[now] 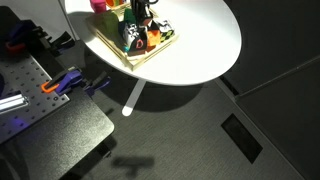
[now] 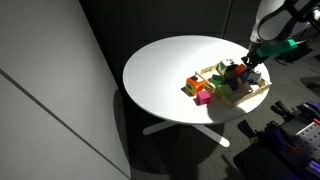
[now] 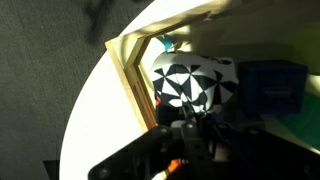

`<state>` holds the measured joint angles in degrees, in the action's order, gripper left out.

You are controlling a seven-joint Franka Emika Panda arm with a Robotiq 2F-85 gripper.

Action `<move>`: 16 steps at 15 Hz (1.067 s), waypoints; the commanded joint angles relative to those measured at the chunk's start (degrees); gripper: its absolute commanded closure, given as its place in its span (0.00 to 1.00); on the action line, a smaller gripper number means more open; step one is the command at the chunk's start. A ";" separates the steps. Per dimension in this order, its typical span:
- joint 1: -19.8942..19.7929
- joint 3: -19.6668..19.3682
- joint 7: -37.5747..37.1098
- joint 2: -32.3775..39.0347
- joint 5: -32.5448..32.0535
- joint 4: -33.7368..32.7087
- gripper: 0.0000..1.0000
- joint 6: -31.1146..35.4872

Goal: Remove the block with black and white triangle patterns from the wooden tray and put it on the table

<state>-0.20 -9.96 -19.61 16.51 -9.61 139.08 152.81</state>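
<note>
The block (image 3: 190, 80), with black-and-white triangle faces, fills the middle of the wrist view, right at the tips of my gripper (image 3: 192, 122). It lies inside the wooden tray (image 3: 132, 80), close to the rim. The fingers are dark and I cannot tell whether they are closed on it. In both exterior views the gripper (image 1: 141, 22) (image 2: 250, 62) is low over the tray (image 1: 132, 58) (image 2: 262, 94), among the blocks. A black-and-white cube (image 1: 133, 40) shows just beside the gripper. The tray sits on the round white table (image 1: 200, 40) (image 2: 170, 70).
Several coloured blocks fill the tray; a dark blue one (image 3: 272, 88) is right beside the patterned block. An orange and a magenta block (image 2: 198, 90) lie on the table next to the tray. The tray is near the table edge. Equipment stands on the floor (image 1: 40, 90).
</note>
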 commanded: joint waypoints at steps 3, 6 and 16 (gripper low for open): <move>-2.48 0.85 4.45 -4.81 4.95 0.42 0.95 -2.00; -3.56 0.66 5.17 -6.35 6.48 0.38 0.95 -2.40; -6.02 -2.05 1.47 -5.96 4.21 -1.91 0.95 -4.24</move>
<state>-5.80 -11.06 -16.89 9.90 -4.86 139.28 150.82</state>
